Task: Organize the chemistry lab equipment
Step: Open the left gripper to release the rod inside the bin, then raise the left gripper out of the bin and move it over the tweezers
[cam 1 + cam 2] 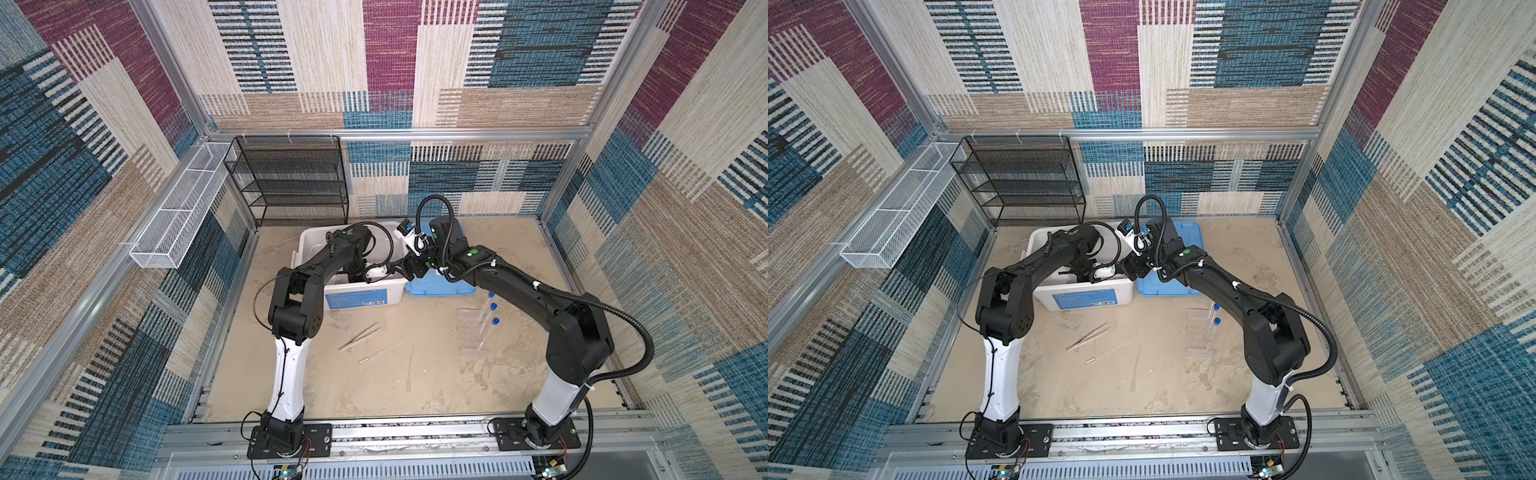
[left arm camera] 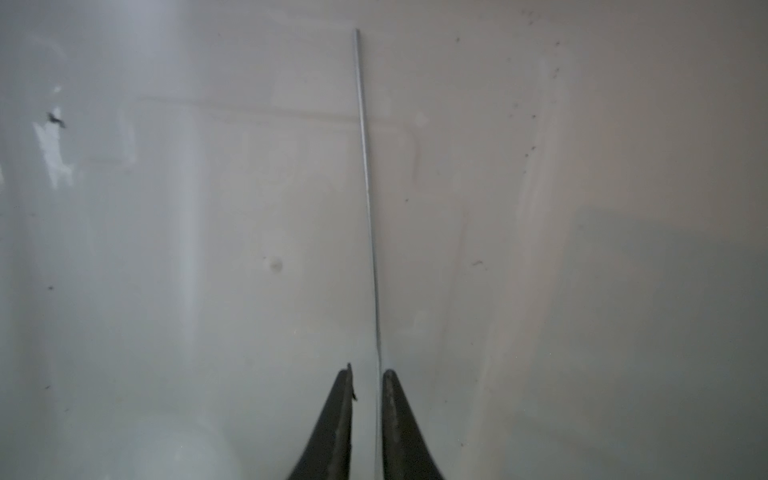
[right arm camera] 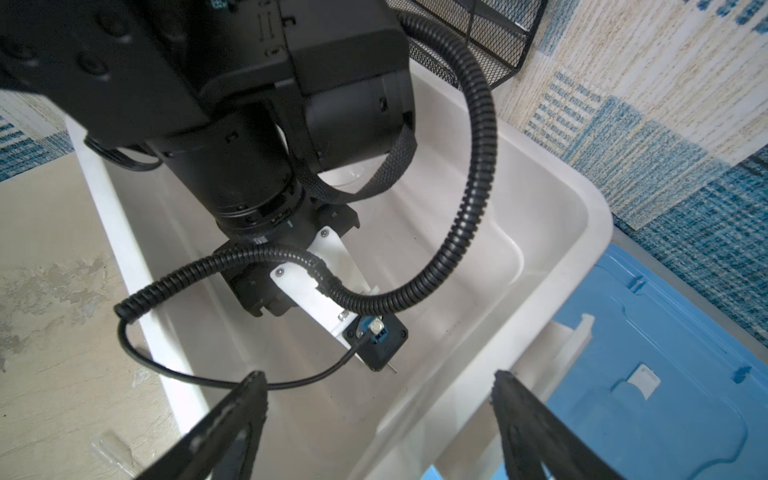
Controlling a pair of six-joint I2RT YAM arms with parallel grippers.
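Thin metal rod (image 2: pixel 368 187) lies between left jaws, narrowly parted, seemingly unclamped; right jaws wide, empty.

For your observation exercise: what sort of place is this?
Probably a robot test cell, not a real lab: carpet-patterned walls in a metal frame, and two arms bolted to a rail over a sandy floor.

White bin (image 1: pixel 365 293) on the table, blue lid (image 1: pixel 440 289) just beside, black mesh shelf (image 1: pixel 291 183) behind

Two black-and-white arms

Left arm (image 1: pixel 291 291) and right arm (image 1: pixel 561 324): white lower links, black joints, green dots, ribbed black cable conduits.
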